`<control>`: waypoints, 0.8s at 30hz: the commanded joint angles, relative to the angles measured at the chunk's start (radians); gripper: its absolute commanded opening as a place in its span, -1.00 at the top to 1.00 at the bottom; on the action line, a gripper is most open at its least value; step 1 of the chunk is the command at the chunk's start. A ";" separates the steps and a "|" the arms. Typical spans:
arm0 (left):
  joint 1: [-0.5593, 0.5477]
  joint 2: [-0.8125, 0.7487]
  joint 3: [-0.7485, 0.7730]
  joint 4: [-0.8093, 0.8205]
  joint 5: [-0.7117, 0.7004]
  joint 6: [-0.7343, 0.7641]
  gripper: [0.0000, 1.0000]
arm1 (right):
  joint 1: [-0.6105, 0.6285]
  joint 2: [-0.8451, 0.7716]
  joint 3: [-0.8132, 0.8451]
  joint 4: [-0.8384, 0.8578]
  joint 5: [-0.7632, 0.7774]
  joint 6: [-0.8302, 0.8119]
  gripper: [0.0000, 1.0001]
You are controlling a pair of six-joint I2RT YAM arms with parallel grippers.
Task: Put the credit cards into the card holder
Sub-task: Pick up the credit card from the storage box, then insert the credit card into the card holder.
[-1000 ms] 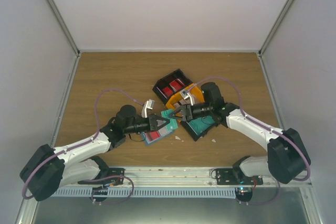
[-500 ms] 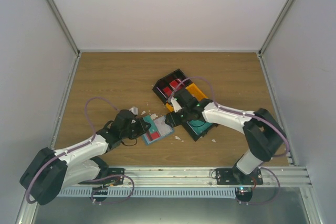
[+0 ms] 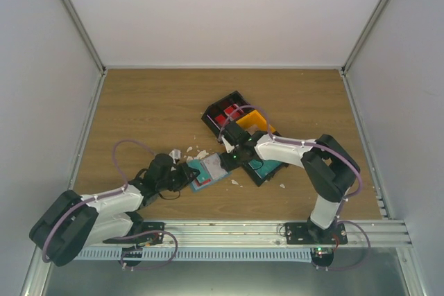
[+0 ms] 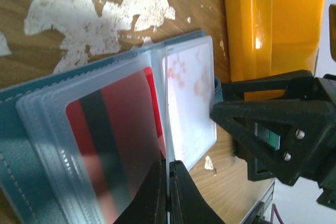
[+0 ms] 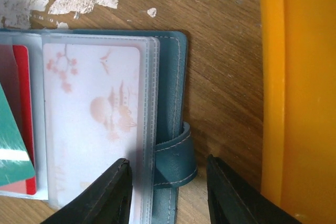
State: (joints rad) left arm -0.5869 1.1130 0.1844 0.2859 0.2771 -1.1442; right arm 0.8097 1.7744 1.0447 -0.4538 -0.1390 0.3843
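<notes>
Our left gripper [image 4: 168, 174] is pinched shut on a teal-green card over the card holder [image 4: 13, 171], which lies open at mid-frame in the top view. Our right gripper [image 5: 168, 192] stands partly open, jaws either side of the holder's strap [image 5: 176, 156], gripping nothing. A red striped card [image 4: 118, 129] and a pinkish-white card [image 5: 94, 124] sit in the sleeves. A yellow tray [image 5: 299, 77] fills the right edge.

left claw [image 4: 168, 179] clamped closed, right claw [image 5: 168, 182] jaws apart, both arms low, tips close together
</notes>
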 commanded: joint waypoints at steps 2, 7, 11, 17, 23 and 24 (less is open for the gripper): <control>0.006 -0.020 -0.056 0.152 0.053 -0.051 1.00 | 0.006 0.027 -0.007 -0.039 -0.001 0.045 0.28; 0.006 -0.069 -0.058 0.141 0.055 -0.054 1.00 | 0.005 0.047 -0.011 -0.055 -0.012 0.074 0.44; 0.006 -0.111 -0.053 0.117 0.040 -0.054 1.00 | 0.005 0.051 -0.010 -0.063 -0.018 0.079 0.48; 0.007 -0.075 -0.047 0.133 0.045 -0.057 1.00 | 0.005 0.051 -0.012 -0.072 -0.019 0.073 0.44; 0.007 0.025 -0.050 0.220 0.070 -0.064 1.00 | 0.005 0.059 -0.011 -0.072 -0.024 0.073 0.43; 0.007 0.042 -0.050 0.235 0.075 -0.066 1.00 | 0.005 0.060 -0.011 -0.072 -0.026 0.073 0.43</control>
State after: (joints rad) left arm -0.5869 1.1019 0.1360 0.4046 0.3344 -1.2049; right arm 0.8085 1.7813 1.0451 -0.4591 -0.1631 0.4538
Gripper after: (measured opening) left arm 0.019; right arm 0.286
